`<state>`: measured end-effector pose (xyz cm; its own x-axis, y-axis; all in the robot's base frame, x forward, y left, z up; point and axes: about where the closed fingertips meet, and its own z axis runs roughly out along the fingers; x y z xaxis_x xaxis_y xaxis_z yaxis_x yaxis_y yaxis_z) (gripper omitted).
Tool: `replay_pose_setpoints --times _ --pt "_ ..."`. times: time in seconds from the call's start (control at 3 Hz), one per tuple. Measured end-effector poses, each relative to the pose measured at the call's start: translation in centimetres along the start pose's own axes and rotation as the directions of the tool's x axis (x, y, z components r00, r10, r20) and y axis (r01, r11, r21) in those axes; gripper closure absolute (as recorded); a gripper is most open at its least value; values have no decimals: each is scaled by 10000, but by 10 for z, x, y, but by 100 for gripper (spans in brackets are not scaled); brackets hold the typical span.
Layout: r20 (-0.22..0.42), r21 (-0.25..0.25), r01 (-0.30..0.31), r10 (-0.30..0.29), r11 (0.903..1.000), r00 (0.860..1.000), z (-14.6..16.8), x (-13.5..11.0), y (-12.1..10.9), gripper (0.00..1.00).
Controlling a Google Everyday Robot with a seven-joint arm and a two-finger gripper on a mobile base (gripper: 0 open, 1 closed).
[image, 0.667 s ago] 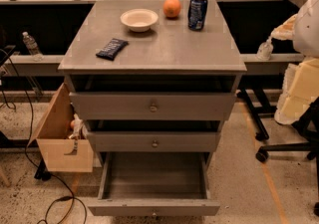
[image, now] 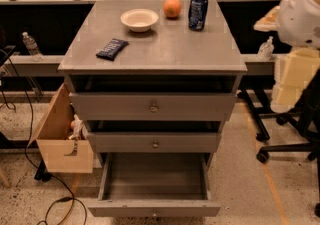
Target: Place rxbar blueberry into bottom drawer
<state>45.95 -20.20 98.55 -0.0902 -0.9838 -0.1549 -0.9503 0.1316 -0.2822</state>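
Observation:
The rxbar blueberry (image: 112, 49), a flat dark navy bar, lies on the left side of the grey cabinet top (image: 170, 51). The bottom drawer (image: 154, 208) is pulled out and its tray shows nothing inside; a small round knob is on its front. The two upper drawers also stand slightly open. My arm is at the right edge of the view, and its cream gripper (image: 294, 80) hangs beside the cabinet's right side. It is well away from the bar and holds nothing that I can see.
A white bowl (image: 139, 19), an orange (image: 172, 7) and a blue soda can (image: 198, 12) stand at the back of the cabinet top. A tan wooden box (image: 60, 141) sits on the floor at the left. Chair legs with wheels (image: 280, 144) are at the right.

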Motion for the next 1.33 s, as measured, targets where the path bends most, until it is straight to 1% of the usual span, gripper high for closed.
replay_pose_setpoints --times 0.33,0.67,1.0,1.33 --pt "-483 -265 2858 -2868 9579 9568 11 -44 -42 0" --pt "-920 -446 5134 -5152 8570 8521 35 -103 -78 0" --pt "-935 -179 5616 -5606 8272 8228 39 -124 -87 0" --pt "-916 43 5656 -5629 8246 8214 40 -129 -92 0"
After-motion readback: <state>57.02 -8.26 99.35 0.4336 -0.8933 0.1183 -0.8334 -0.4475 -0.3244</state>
